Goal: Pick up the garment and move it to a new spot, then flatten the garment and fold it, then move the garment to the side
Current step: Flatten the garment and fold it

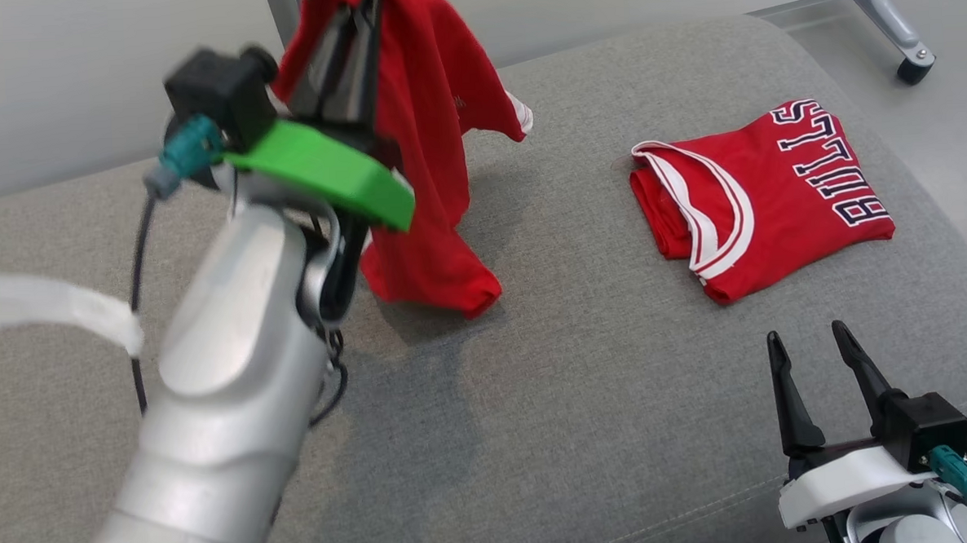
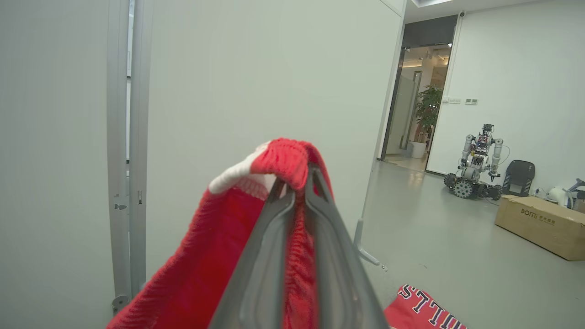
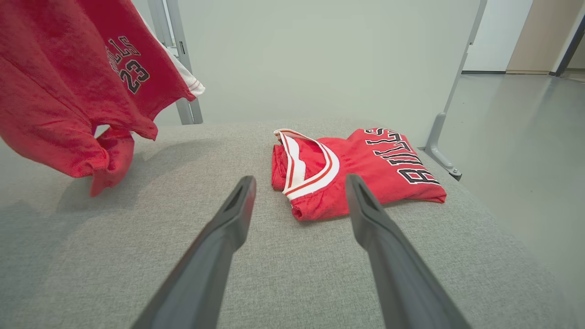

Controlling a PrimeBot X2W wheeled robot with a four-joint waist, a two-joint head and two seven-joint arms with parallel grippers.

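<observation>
**Red, White and Grey**

The hanging garment (image 1: 432, 127) is red with a white edge and dark lettering that includes a 23. The folded jersey (image 1: 762, 202) is also red, its neckline banded white and red and its black letters outlined in white. The cushion (image 1: 579, 398) is flecked grey. The left gripper (image 2: 295, 180) is dark grey with a green bracket (image 1: 324, 172). The right gripper (image 1: 805, 332) is black with a white bracket (image 1: 843, 476).

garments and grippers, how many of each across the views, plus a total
garments: 2, the hanging garment and the folded jersey lying on the cushion
grippers: 2, the left gripper shut on the hanging garment, the right gripper open
total: 4
</observation>
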